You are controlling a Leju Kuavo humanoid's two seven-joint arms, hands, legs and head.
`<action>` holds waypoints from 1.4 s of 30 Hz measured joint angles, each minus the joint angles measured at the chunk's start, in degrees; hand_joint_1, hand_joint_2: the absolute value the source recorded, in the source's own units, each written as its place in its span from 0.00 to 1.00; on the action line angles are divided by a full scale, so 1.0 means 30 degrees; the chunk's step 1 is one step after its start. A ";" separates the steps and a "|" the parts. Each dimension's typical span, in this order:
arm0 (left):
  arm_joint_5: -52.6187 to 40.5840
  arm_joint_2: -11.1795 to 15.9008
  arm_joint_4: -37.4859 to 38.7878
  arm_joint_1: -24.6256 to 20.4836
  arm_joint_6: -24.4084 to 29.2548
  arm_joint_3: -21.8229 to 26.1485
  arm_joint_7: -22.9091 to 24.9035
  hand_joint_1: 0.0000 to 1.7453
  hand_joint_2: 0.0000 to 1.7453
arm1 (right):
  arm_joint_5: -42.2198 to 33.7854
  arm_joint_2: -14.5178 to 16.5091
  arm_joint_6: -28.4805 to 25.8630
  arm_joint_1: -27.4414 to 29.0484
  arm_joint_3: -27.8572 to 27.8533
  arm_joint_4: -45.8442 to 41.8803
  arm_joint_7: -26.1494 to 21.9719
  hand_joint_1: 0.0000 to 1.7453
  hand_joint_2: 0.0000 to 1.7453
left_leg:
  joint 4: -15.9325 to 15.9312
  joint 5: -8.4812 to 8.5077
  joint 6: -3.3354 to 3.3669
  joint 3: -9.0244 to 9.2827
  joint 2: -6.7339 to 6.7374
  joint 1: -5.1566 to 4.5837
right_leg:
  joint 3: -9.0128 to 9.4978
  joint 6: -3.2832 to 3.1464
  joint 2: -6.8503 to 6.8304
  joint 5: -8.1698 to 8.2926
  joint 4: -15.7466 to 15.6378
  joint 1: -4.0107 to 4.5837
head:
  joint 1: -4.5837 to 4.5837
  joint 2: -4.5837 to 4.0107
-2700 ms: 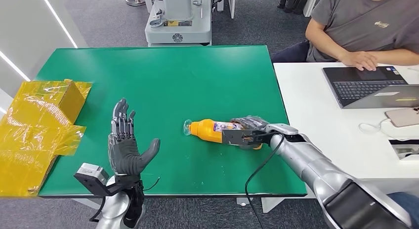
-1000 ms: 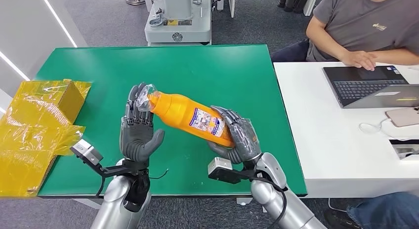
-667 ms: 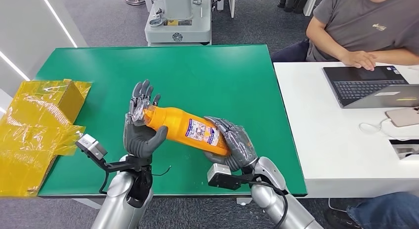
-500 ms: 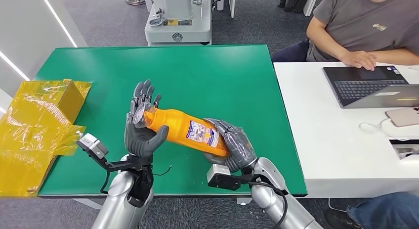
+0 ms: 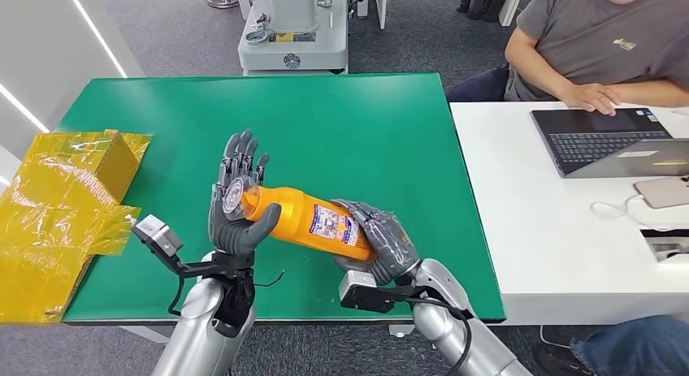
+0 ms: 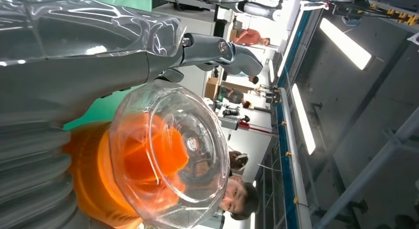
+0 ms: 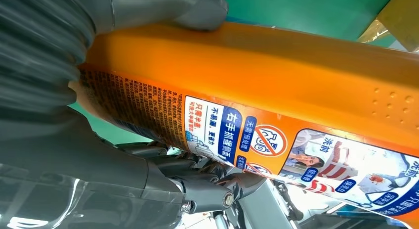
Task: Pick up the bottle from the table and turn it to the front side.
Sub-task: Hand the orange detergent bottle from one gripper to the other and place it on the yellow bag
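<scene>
In the head view, the orange bottle (image 5: 305,222) is held above the green desk (image 5: 349,124), lying tilted with its clear cap (image 5: 232,202) toward the left. The right hand (image 5: 380,246) grips the bottle's base end, fingers wrapped around it. The left hand (image 5: 234,205) stands upright with its fingers spread behind the cap and its thumb under the bottle's neck. A yellow box (image 5: 69,177) sits at the desk's left edge, and a person (image 5: 605,47) sits at a laptop (image 5: 605,140) on the white desk beside it.

In the left wrist view, the clear cap (image 6: 170,155) lies against the left hand (image 6: 74,66).

In the right wrist view, the bottle's label (image 7: 276,145) faces the camera, with the right hand's fingers (image 7: 207,182) closed on the bottle (image 7: 257,70).
</scene>
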 joint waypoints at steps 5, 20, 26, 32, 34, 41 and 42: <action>-0.0031 -0.0022 0.0095 -0.0016 -0.0007 0.0000 0.0000 1.00 1.00 | -0.0002 0.0013 -0.0040 -0.0053 0.0022 0.0073 0.0066 1.00 1.00 | -0.0001 0.0000 0.0000 -0.0001 -0.0001 0.0000 | 0.0000 0.0000 -0.0001 0.0000 0.0000 0.0000 | 0.0000 0.0000; -0.0685 -0.0031 0.0142 -0.0012 0.0098 0.0000 -0.0058 1.00 1.00 | -0.0228 0.0375 -0.0401 -0.0411 0.0018 0.0610 0.0457 1.00 1.00 | -0.0001 0.0000 0.0000 -0.0006 -0.0002 0.0000 | 0.0001 0.0000 -0.0007 0.0000 0.0001 0.0000 | 0.0000 0.0000; -0.0756 -0.0055 0.0142 0.0003 0.0286 0.0000 -0.0066 1.00 1.00 | -0.0302 0.0468 -0.0401 -0.0413 0.0024 0.0816 0.0430 1.00 1.00 | -0.0001 0.0000 0.0000 -0.0009 -0.0004 0.0000 | 0.0001 0.0000 -0.0009 0.0000 0.0002 0.0000 | 0.0000 0.0000; -0.0563 -0.0062 0.0142 0.0030 0.0210 0.0000 -0.0062 1.00 1.00 | -0.0357 0.0521 -0.0410 -0.0442 0.0031 0.0956 0.0494 0.27 1.00 | -0.0002 0.0000 0.0000 -0.0010 -0.0006 0.0001 | 0.0002 0.0000 -0.0010 0.0000 0.0003 0.0001 | -0.0002 0.0000; -0.0394 -0.0048 0.0142 0.0058 0.0140 0.0000 -0.0058 1.00 1.00 | -0.0477 0.0581 -0.0466 -0.0479 0.0038 0.1045 0.0615 0.01 1.00 | -0.0002 0.0000 0.0000 -0.0010 -0.0006 0.0001 | 0.0001 0.0000 -0.0010 -0.0001 0.0003 0.0001 | -0.0002 0.0000; -0.0315 0.0042 0.0142 0.0295 0.0193 0.0000 -0.0058 1.00 1.00 | -0.0823 0.0679 -0.0725 -0.0555 0.0031 0.1188 0.0876 0.00 1.00 | -0.0002 0.0000 0.0000 -0.0011 -0.0006 0.0000 | 0.0000 0.0000 -0.0011 -0.0001 0.0002 0.0000 | 0.0000 0.0000; -0.0313 0.0045 0.0142 0.0304 0.0220 0.0000 -0.0058 1.00 1.00 | -0.0869 0.0687 -0.0729 -0.0554 0.0031 0.1191 0.0896 0.00 1.00 | -0.0002 0.0000 0.0000 -0.0011 -0.0006 0.0000 | 0.0001 0.0000 -0.0011 -0.0001 0.0002 0.0000 | 0.0000 0.0000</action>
